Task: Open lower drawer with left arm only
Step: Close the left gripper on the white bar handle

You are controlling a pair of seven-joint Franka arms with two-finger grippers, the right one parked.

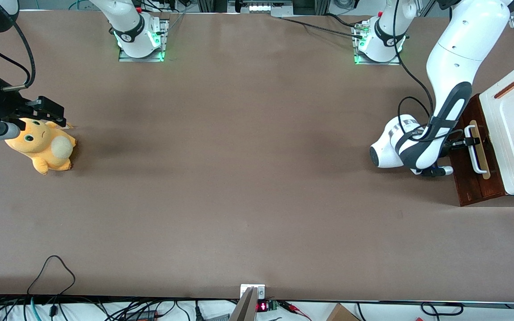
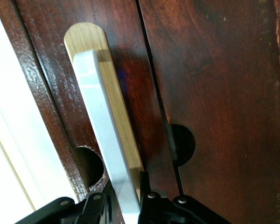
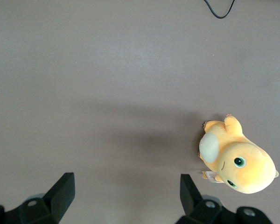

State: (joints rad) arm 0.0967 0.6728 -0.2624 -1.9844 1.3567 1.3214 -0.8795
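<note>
Lower drawer (image 1: 473, 178) sits at the working arm's end of the table, dark red-brown front facing the parked arm's end. Its white loop handle (image 2: 105, 140) runs toward my front camera. I read the gripper (image 1: 471, 142) as clamped on that handle.

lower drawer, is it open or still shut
Shut, as far as shows. The lower drawer front shows no pale inside in the front view. The gripper sits at its white handle, fingers either side of the bar.
</note>
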